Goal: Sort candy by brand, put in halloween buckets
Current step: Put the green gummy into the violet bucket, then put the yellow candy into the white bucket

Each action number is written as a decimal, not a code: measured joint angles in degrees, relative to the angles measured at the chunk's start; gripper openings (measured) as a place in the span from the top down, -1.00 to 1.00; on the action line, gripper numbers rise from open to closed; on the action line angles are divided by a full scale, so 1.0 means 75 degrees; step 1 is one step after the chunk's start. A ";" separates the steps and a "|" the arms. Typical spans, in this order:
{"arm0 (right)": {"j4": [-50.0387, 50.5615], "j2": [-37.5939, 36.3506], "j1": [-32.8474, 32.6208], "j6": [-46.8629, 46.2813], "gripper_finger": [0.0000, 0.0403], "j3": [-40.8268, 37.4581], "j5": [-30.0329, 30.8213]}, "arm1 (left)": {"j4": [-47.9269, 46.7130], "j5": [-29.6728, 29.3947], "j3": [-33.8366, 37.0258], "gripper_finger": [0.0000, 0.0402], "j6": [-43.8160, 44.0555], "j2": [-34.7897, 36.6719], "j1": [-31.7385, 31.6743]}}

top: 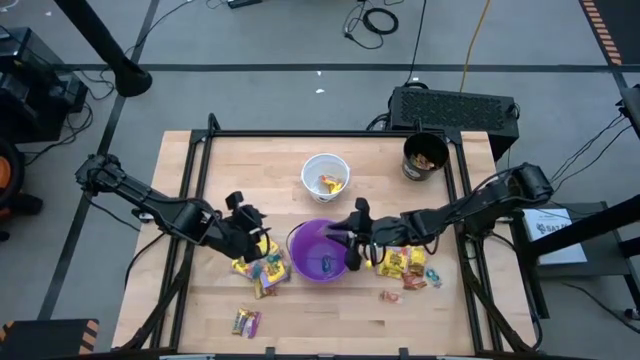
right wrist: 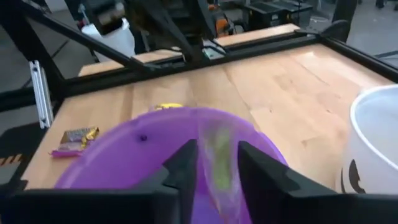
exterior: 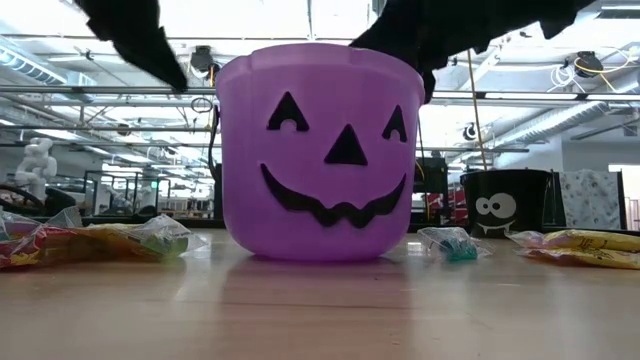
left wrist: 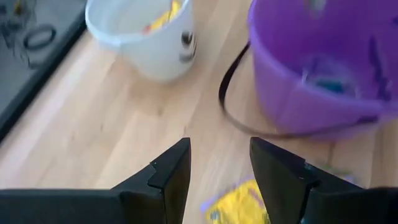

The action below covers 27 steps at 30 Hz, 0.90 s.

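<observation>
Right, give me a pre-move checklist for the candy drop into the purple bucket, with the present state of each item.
1. Right gripper over the purple bucket: ok, it hangs above the open mouth.
2. Candy clear of the fingers: cannot tell, a blurred greenish piece shows between the parted fingers.
3. Purple bucket upright: ok, it stands flat on the table.
4. Left gripper out of the way: ok, open, empty, beside the bucket over a yellow packet.
5. White bucket and black bucket clear of the drop: ok, both stand apart.
6. Candy left to sort: not ok, loose piles lie either side.
</observation>
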<state>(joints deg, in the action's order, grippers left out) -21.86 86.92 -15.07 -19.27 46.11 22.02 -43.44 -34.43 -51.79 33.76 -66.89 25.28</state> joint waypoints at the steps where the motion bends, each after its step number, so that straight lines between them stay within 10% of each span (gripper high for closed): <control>1: -0.0032 -0.0054 0.0000 0.0009 0.36 0.0000 -0.0005 | -0.0217 0.0075 0.0000 0.14 0.0210 0.0000 0.0000; 15: 0.0760 -0.1903 -0.0447 0.0848 0.15 0.0044 -0.0913 | -0.0898 0.0837 0.1605 0.14 0.3843 0.0000 0.0870; 27: 0.0914 -0.1835 -0.0177 0.1262 0.18 0.0041 -0.0704 | 0.1565 0.1223 0.3115 -0.24 0.3255 0.0000 0.0912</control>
<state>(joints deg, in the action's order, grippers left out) -15.01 73.16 -16.39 -9.80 46.41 16.74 -31.70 -25.26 -28.43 58.17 -66.89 32.12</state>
